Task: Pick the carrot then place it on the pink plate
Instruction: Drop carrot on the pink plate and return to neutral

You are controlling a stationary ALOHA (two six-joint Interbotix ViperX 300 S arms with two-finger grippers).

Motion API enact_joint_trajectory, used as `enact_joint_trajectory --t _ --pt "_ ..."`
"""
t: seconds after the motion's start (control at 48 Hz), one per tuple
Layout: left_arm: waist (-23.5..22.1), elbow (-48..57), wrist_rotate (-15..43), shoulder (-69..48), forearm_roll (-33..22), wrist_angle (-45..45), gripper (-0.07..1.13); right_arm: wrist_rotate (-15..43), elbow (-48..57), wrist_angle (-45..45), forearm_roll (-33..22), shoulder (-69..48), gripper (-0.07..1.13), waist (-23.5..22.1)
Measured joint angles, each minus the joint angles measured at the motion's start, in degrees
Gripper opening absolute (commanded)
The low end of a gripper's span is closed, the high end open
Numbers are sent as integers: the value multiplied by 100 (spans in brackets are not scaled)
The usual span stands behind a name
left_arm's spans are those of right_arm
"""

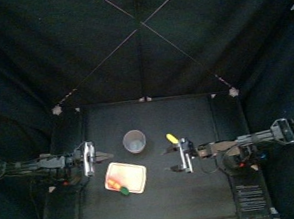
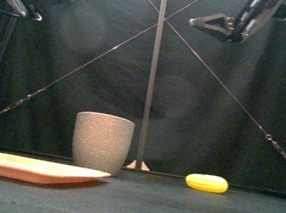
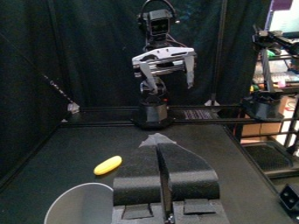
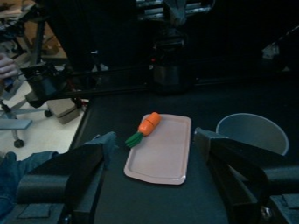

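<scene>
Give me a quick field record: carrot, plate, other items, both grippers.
carrot: lying on the pink plate, at one edge, not gripped
pink plate: flat on the table, front-left of centre
grey cup: upright behind the plate, apart from it
yellow toy: on the table, right of the cup
left gripper: shut, empty, raised
right gripper: open, empty, raised

1. A small black table (image 1: pixel 162 208) is carrying three things directly on its surface, all around the middle.
2. A flat pink tray (image 1: pixel 131 174) is lying left of the middle, toward the front, and is sitting at a slant to the table's edges.
3. A tall grey cup (image 1: pixel 135 139) is standing upright behind the tray, near it but not touching.
4. A small yellow toy (image 1: pixel 173 139) is lying to the cup's right, apart from it.
</scene>
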Motion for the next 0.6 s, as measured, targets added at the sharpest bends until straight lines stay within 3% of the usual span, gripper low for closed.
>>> enact_joint_trajectory --t 0.333,0.604 --pt "0 0 0 -9 193 -18 -3 -9 1028 -70 -220 -2048 104 0" --pt "79 0 0 -26 193 -18 -3 -18 1371 -88 -272 -2751 104 -79"
